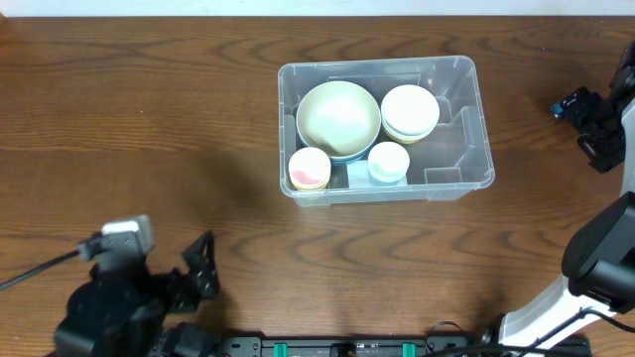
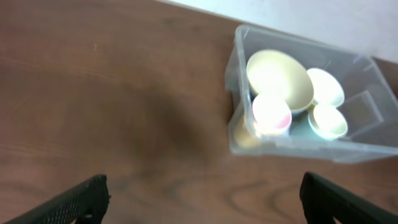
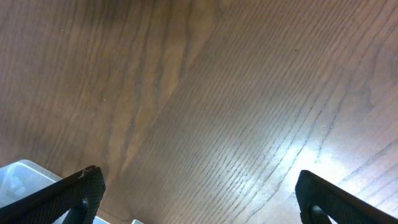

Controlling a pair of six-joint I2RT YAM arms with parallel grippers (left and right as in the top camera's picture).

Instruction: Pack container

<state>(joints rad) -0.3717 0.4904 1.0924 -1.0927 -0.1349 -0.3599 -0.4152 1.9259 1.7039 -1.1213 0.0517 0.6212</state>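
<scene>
The clear plastic container (image 1: 466, 134) stands at the table's centre back and also shows in the left wrist view (image 2: 298, 146). Inside it sit a large pale green bowl (image 1: 338, 118), a white bowl (image 1: 410, 110), a small cup with a pink inside (image 1: 309, 169) and a small pale blue cup (image 1: 388, 162). My left gripper (image 1: 203, 266) is open and empty at the front left, well short of the container; its jaws show in the left wrist view (image 2: 202, 199). My right gripper (image 1: 585, 114) is open and empty at the far right edge, above bare wood (image 3: 199, 199).
The wooden table (image 1: 149, 129) runs wide to the left and front of the container. A white wall edge (image 2: 323, 18) shows behind the container. A corner of the container (image 3: 18, 177) shows at the lower left of the right wrist view.
</scene>
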